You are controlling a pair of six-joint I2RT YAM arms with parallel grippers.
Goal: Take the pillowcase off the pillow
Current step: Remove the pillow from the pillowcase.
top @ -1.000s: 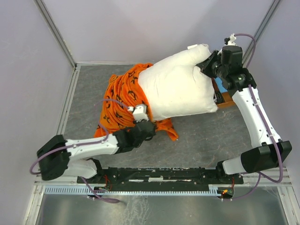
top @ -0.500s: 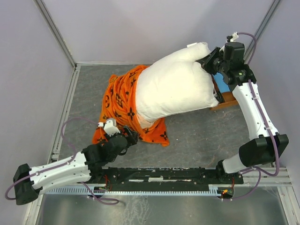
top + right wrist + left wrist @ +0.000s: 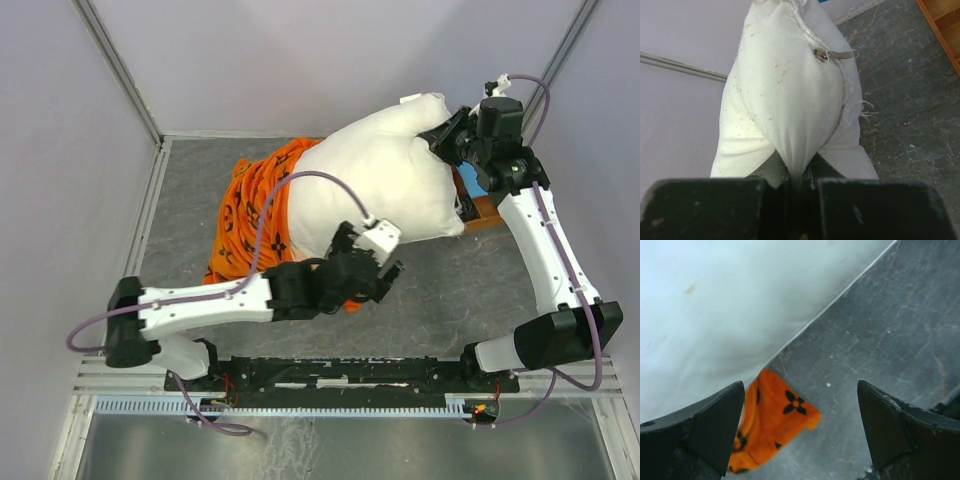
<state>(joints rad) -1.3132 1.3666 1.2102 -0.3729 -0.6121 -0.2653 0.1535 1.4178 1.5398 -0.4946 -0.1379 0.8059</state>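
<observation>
Nearest to me, the left tool (image 3: 800,390) hung well above the grey, stone-patterned tabletop (image 3: 440,290) with its jaws spread as wide as they would go and nothing between them. Directly below the gap lay a loose flap of the bright orange fabric pillowcase printed with black flower motifs (image 3: 250,215), flat on the tabletop and untouched by either finger. Just beyond that tool, and partly under it, bulged the near edge of the large plain white puffy pillow (image 3: 380,185).

By my reckoning the job was mostly done. Nearly the whole pillow was bare from the left tool across to the right tool. The pillowcase was rucked into a heap to the left of the left tool, bunched against the pillow's end and tucked under its near edge. I could not tell whether that end sat inside the cover or only on top of it. What looked left was to take hold of the orange cloth again and draw it clear.

Farther off, the right tool (image 3: 801,180) was clamped tight on a pinch of the pillow's far corner, holding that end up off the tabletop. Beside and below it sat a brown wooden tray (image 3: 485,212) with a light-blue cloth (image 3: 468,182).
</observation>
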